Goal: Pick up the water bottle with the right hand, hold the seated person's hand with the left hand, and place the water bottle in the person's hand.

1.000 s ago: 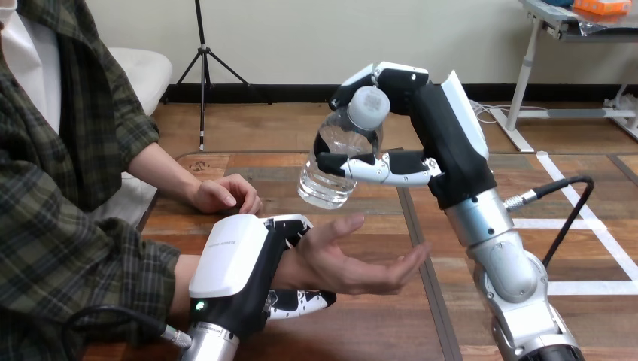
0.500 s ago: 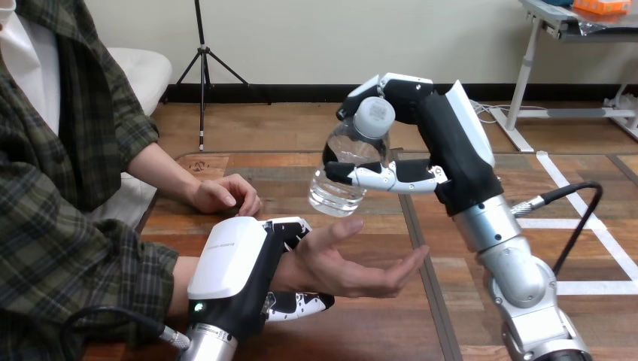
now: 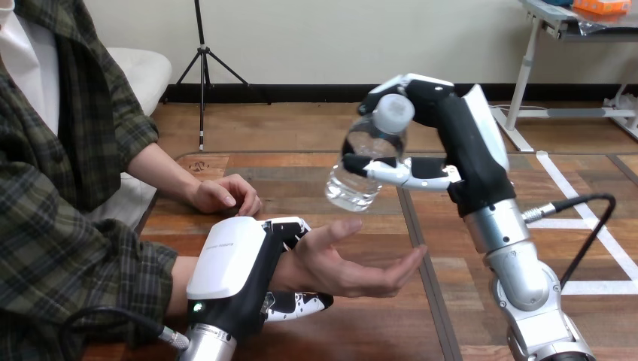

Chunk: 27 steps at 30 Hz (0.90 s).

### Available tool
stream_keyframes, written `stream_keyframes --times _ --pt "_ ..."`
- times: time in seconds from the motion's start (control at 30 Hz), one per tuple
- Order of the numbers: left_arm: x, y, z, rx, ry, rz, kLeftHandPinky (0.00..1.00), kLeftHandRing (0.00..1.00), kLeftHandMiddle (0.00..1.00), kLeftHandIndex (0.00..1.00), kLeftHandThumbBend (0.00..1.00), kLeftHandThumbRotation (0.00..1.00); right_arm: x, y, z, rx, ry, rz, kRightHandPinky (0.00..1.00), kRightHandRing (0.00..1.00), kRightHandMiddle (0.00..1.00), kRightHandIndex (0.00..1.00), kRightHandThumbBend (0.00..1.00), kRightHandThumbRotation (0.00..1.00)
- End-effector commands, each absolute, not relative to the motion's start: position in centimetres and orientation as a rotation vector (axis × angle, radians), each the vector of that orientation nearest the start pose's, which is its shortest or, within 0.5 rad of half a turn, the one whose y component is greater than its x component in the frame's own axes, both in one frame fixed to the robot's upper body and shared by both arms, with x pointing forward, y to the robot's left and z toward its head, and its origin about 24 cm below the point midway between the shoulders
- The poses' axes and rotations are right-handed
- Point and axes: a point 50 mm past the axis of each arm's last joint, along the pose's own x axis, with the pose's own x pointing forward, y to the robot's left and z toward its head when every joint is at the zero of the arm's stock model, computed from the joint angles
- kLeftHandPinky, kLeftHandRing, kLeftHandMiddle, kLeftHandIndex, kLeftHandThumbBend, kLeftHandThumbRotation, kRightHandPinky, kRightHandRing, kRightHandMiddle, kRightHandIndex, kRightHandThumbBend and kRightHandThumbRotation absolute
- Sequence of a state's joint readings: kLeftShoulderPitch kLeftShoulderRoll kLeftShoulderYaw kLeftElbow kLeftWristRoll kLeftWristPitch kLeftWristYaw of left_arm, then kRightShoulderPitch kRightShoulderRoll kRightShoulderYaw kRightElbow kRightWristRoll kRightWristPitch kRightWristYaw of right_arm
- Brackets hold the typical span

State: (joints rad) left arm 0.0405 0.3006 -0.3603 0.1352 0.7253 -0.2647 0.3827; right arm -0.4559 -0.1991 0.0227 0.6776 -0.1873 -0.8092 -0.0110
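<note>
Right hand (image 3: 460,143), fingers wrapped round the tilted water bottle (image 3: 363,167), perhaps loosely, may drop it beside the person's upturned hand (image 3: 338,265).

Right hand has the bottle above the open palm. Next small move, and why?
Likely lower the right hand toward the palm. The water bottle hangs tilted, base down, clear above the person's upturned hand, touching nothing but the hand that holds it. The left hand is curled round the person's wrist, so the palm looks steadied and open.
</note>
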Motion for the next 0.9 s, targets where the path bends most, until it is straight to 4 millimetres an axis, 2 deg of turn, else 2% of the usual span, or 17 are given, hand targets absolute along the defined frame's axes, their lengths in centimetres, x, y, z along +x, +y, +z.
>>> stream_keyframes --times 0.0,0.5,0.87 --pt "22.4 11.3 2.8 0.879 -0.399 -0.213 0.39 0.41 0.45 0.46 0.81 0.0 33.0 -15.6 12.0 -0.349 -0.687 0.122 0.42 0.45 0.49 0.5 0.71 0.0" --pt "22.3 11.4 2.8 0.882 -0.4 -0.211 0.39 0.41 0.45 0.46 0.81 0.0 33.8 -16.0 11.4 -0.367 -0.654 0.091 0.46 0.46 0.49 0.51 0.71 0.0" --pt "22.4 11.4 2.8 0.886 -0.403 -0.21 0.39 0.41 0.45 0.46 0.81 0.0 34.1 -15.9 10.6 -0.389 -0.611 0.095 0.43 0.45 0.49 0.5 0.73 0.0"
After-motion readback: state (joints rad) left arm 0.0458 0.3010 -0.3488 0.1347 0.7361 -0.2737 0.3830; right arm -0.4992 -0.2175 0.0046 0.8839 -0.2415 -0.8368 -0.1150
